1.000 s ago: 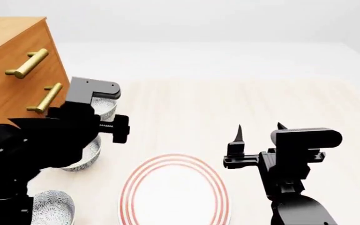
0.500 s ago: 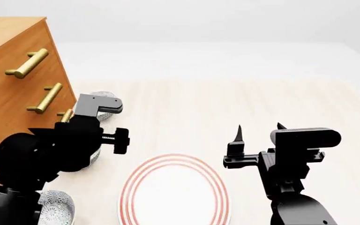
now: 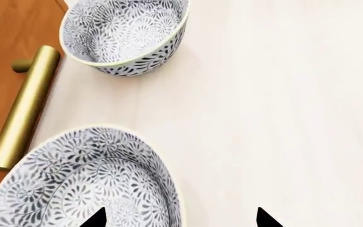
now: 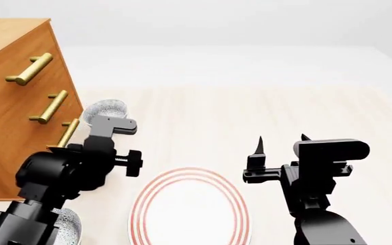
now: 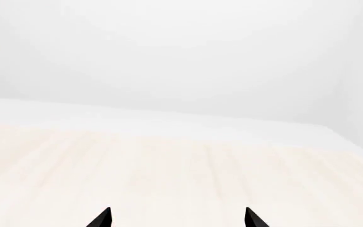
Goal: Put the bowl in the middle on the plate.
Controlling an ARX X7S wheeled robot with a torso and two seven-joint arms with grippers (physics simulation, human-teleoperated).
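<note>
Three look-alike bowls line the cabinet side, and the middle bowl (image 3: pixel 87 184) sits directly under the left gripper (image 3: pixel 180 218) — jaws spread, one tip over its inside, one beyond its rim — the plate (image 4: pixel 189 209) lying rightward.

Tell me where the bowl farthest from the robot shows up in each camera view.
Head view: the farthest bowl sits left of centre, partly hidden, beside the wooden cabinet.
Left wrist view: it is cut off by the top edge, beyond the nearer bowl.
Right wrist view: not in it.
Shared landmark: the lowest brass handle, close beside this bowl in both.
</note>
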